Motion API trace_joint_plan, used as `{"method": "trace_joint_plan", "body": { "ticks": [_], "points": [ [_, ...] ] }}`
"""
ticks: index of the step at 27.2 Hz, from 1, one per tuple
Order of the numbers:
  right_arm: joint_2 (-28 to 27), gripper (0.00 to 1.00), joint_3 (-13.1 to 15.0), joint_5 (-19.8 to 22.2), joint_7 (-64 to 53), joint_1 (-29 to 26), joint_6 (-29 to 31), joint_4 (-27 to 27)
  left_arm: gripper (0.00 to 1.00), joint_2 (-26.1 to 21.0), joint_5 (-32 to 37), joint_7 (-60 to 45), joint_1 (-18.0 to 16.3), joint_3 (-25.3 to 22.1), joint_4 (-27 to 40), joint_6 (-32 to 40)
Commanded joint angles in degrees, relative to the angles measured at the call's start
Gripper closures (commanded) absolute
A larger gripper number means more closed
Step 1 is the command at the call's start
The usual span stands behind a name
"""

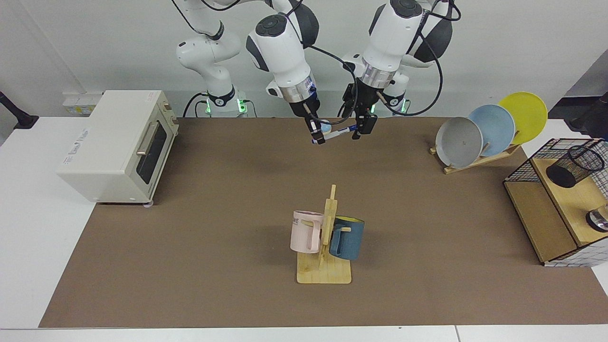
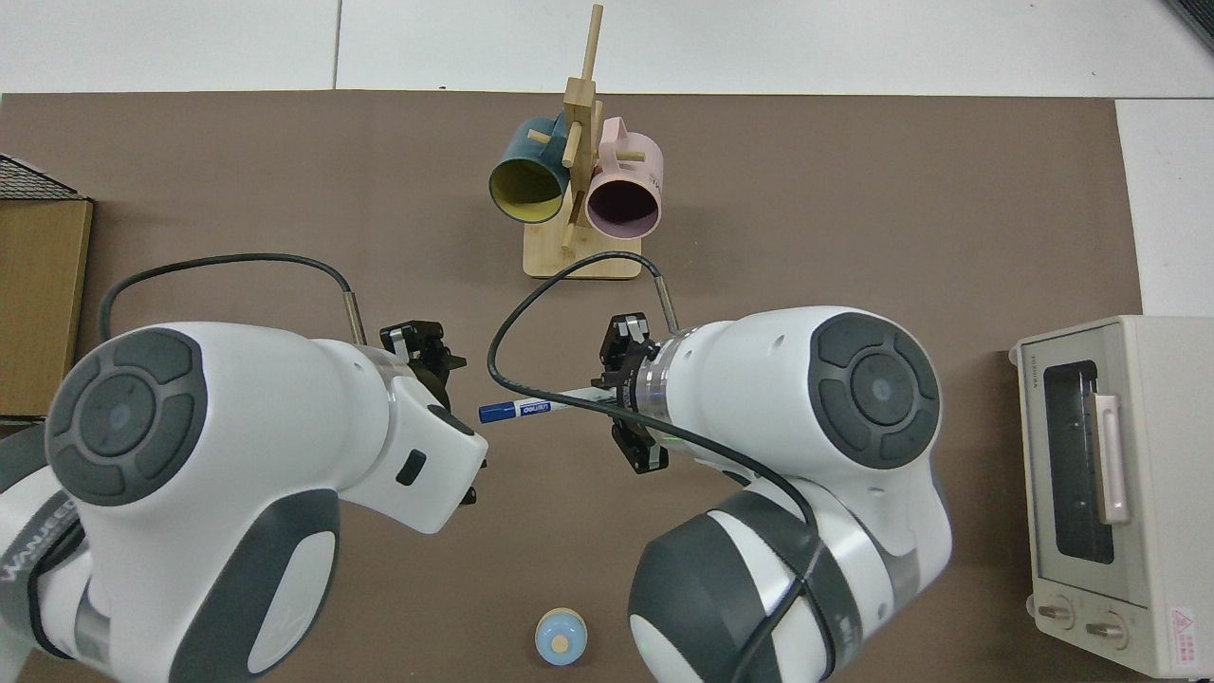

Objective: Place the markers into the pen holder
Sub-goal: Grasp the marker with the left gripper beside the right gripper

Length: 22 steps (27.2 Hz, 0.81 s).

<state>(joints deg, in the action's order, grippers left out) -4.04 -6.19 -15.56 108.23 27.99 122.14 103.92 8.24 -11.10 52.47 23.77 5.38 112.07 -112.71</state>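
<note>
The marker (image 1: 335,133), a white barrel with a blue cap, hangs level above the back of the brown mat. My right gripper (image 1: 317,136) is shut on its uncapped end. In the top view the marker (image 2: 527,410) sticks out from under the right hand, cap first, toward the left arm. My left gripper (image 1: 360,130) has come in beside it, fingers open, and the cap sits right at them. I cannot tell whether they touch it. The pen holder (image 1: 574,166), a black mesh cup, stands far off on the wooden shelf of the wire basket (image 1: 522,167).
A toaster oven (image 1: 118,140) stands at the facing view's left. A wooden rack with a pink mug (image 1: 305,231) and a blue mug (image 1: 347,237) is near the front centre. Plates (image 1: 489,129) lean in a rack by the basket. A small pale-blue round object (image 2: 560,637) lies between the arm bases.
</note>
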Motion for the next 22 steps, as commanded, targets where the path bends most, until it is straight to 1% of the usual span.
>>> {"method": "trace_joint_plan", "body": {
  "ticks": [1, 3, 6, 8, 13, 15, 17, 22],
  "points": [
    [-0.7, 1.00, 0.0, 0.6, 1.5, 0.1, 0.2, -0.9, 0.09, 1.2, -0.8, -0.7, 1.0, -0.7, 2.3, -2.0],
    [-0.7, 1.00, 0.0, 0.4, 1.5, 0.1, 0.1, -1.0, 0.11, 1.0, -0.8, -0.7, 1.2, -0.7, 2.7, -2.5],
    [-0.7, 1.00, 0.0, 0.4, 1.5, 0.1, 0.3, -1.0, 0.20, 1.2, -0.8, -1.5, 1.4, -0.6, 3.4, -3.2],
    [-0.7, 1.00, -0.1, 0.3, 1.5, 0.1, 0.7, -1.0, 0.28, 1.2, -0.8, -2.7, 1.4, -0.6, 3.4, -3.2],
    [-0.7, 1.00, 0.0, 0.4, 1.5, 0.1, 1.0, -1.0, 0.38, 1.2, -0.8, -3.1, 1.5, -0.5, 3.4, -3.2],
    [-0.7, 1.00, -0.1, 0.5, 1.4, 0.0, 1.0, -0.9, 0.44, 1.2, -0.8, -3.1, 1.5, -0.5, 3.4, -3.2],
    [-0.7, 1.00, 0.0, 0.6, 1.4, 0.0, 0.9, -0.9, 0.46, 1.2, -0.8, -3.1, 1.5, -0.5, 3.3, -3.2],
    [-0.7, 1.00, 0.0, 1.2, 1.3, 0.0, 1.0, -0.5, 0.46, 1.2, -0.8, -3.1, 1.5, -0.5, 3.3, -3.1]
  ]
}}
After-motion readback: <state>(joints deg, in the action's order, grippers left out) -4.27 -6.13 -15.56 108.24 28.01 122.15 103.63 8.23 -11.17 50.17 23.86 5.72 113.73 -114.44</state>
